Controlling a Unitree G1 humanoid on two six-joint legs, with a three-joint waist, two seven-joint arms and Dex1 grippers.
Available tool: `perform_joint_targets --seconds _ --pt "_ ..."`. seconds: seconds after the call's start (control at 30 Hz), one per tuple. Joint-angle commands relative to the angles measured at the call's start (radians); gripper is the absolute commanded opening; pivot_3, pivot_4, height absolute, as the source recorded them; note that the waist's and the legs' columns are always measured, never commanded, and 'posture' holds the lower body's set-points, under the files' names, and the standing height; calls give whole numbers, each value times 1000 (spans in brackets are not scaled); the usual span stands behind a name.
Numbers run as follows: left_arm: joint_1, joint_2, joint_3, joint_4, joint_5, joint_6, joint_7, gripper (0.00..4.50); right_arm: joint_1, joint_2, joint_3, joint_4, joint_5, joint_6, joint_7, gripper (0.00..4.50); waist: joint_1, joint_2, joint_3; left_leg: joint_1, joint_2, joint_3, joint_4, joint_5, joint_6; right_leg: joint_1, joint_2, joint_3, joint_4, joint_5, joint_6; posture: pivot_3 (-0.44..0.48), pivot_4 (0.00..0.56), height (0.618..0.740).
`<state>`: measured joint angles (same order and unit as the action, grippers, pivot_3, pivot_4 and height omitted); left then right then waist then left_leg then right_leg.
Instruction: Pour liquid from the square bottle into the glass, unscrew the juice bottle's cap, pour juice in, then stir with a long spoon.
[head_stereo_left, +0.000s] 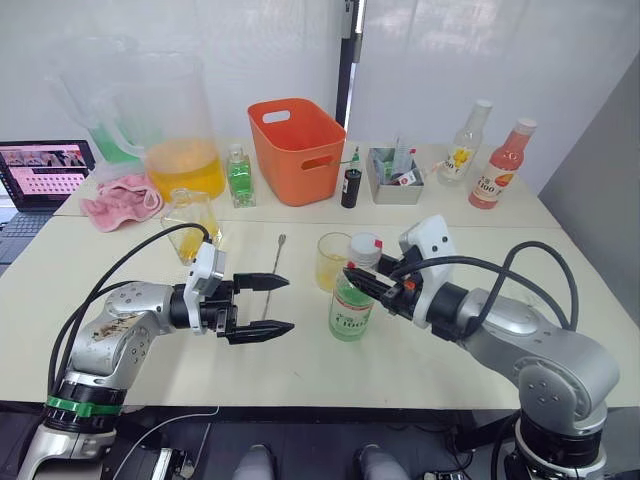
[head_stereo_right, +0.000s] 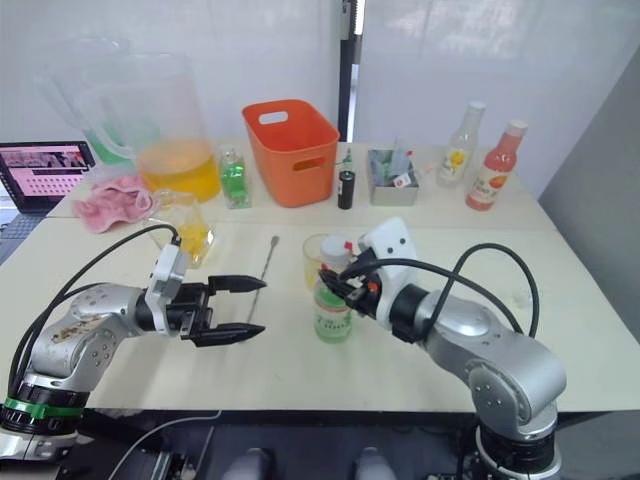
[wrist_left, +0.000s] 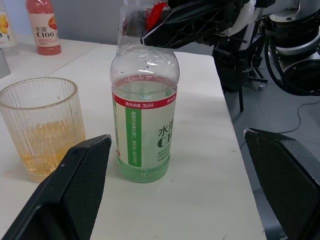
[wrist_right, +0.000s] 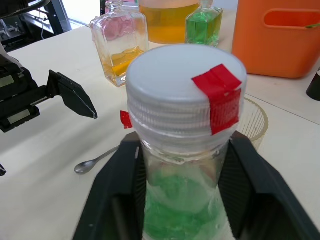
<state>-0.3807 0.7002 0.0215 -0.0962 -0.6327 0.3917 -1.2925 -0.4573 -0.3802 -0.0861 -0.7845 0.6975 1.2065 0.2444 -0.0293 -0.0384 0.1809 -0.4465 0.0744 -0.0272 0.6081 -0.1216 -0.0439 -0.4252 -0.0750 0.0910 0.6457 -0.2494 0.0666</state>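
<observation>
The juice bottle stands upright near the table's middle, green-and-white label facing me. Its white cap with a red mark is screwed on. My right gripper is shut on the bottle's neck just under the cap, one finger on each side. The glass stands just behind the bottle and holds a little yellow-orange liquid. My left gripper is open, level with the bottle's body and a short way to its left. The long spoon lies flat beneath that gripper. Farther left stands the square bottle.
Along the back are a laptop, a pink cloth, a huge pitcher, a small green bottle, an orange bin, a grey box, a yellow-labelled bottle and a pink-red bottle.
</observation>
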Motion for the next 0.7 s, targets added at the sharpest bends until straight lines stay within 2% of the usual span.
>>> perform_joint_targets --seconds 0.03,0.13,0.17,0.3,0.5,0.7 --pt "0 -2 17 -23 -6 -10 -2 4500 -5 -13 -54 -13 67 1 27 3414 -1 0 0 0 0 0 0 0 0 0 0 0 0 0 0 0 150 703" --pt "10 -2 20 -34 -4 -9 6 4500 1 -27 -89 17 112 -23 62 4438 -1 0 0 0 0 0 0 0 0 0 0 0 0 0 0 0 150 703" --pt "13 -2 21 -38 -5 -8 9 4500 6 -33 -96 24 120 -31 71 4475 -1 0 0 0 0 0 0 0 0 0 0 0 0 0 0 0 150 703" --pt "54 -1 49 -87 -24 1 44 4500 58 -206 -29 111 57 -180 303 4475 -1 0 0 0 0 0 0 0 0 1 0 0 -2 0 0 0 150 703" --pt "146 28 115 -169 -42 12 83 4500 10 -302 51 293 13 -424 623 4475 -16 0 0 1 0 0 0 0 0 1 0 0 -2 0 0 0 150 703" --pt "223 33 189 -240 -55 16 146 4500 -104 -333 102 475 -51 -565 806 4475 -13 0 0 1 1 0 0 0 0 1 0 0 -3 0 0 0 150 703"
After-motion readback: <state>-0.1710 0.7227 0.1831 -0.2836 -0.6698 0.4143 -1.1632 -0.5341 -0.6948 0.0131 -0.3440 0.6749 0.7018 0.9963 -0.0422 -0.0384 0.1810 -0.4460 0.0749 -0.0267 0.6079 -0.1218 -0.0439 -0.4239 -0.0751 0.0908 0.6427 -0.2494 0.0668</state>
